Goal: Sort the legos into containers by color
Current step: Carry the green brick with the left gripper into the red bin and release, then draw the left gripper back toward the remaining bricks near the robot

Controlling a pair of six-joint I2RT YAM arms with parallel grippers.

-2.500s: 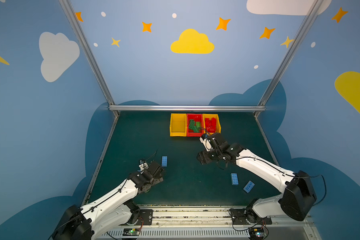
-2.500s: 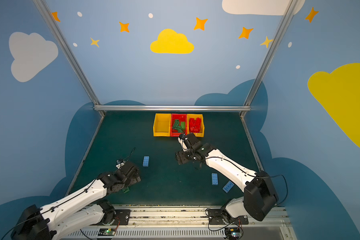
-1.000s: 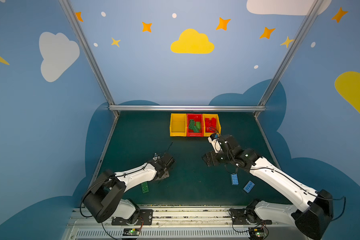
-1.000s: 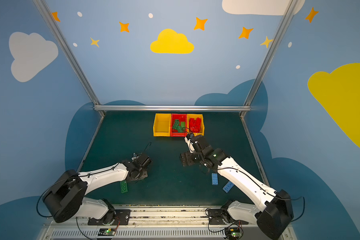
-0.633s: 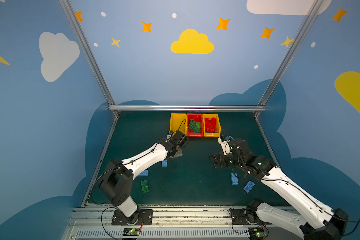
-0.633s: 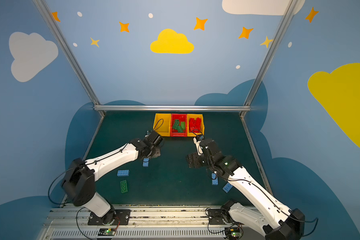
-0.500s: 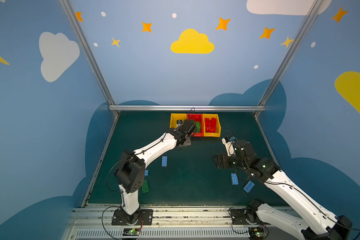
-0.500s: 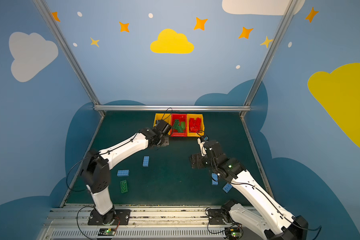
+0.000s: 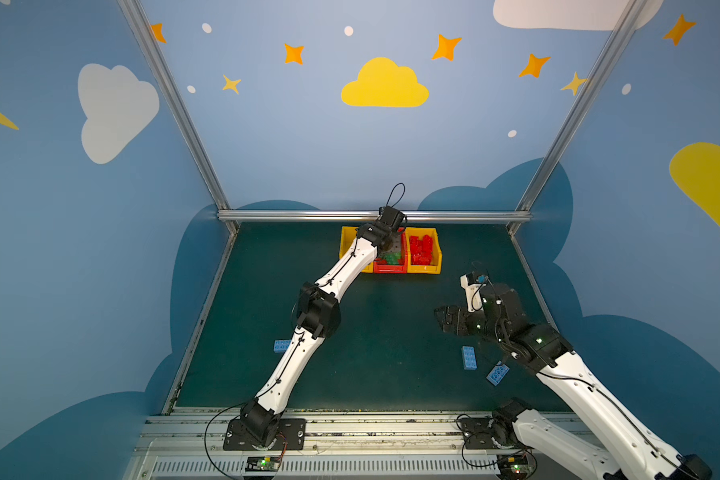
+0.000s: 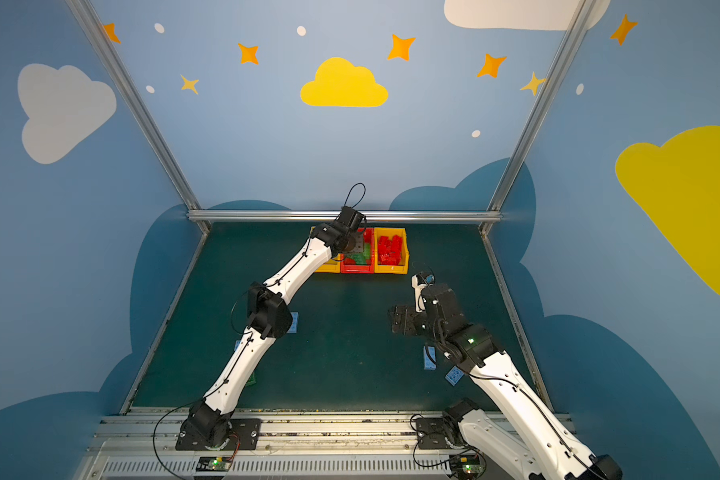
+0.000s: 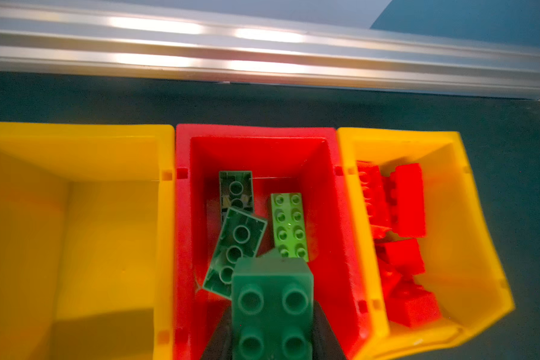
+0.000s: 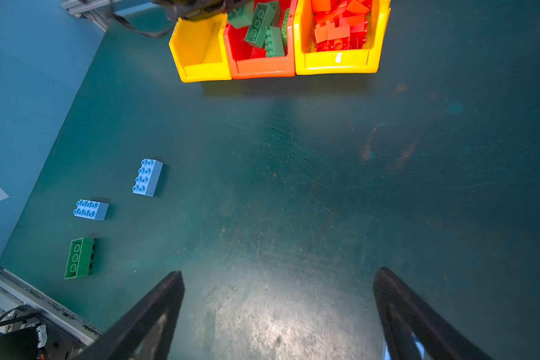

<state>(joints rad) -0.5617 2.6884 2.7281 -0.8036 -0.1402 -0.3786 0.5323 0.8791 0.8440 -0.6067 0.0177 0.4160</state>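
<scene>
My left gripper (image 11: 272, 314) is shut on a dark green lego (image 11: 272, 299) and holds it over the red container (image 11: 256, 134), where three green legos lie (image 11: 289, 226). In both top views this gripper (image 9: 391, 246) (image 10: 356, 243) hangs above that middle bin. The yellow container (image 11: 468, 237) to its right holds several red legos (image 11: 407, 199); the yellow container (image 11: 75, 156) to its left is empty. My right gripper (image 12: 278, 280) (image 9: 443, 320) stands open over bare mat with nothing between its fingers.
Loose on the mat lie two light blue bricks (image 12: 147, 177) (image 12: 90, 209) and a green one (image 12: 79, 258) at the front left. Two more blue bricks (image 9: 469, 357) (image 9: 497, 374) sit under the right arm. An aluminium rail (image 11: 262, 53) runs behind the bins.
My left gripper has travelled from the table's front left up to the red bin. My right gripper has drawn back from the bins toward the right front, staying open.
</scene>
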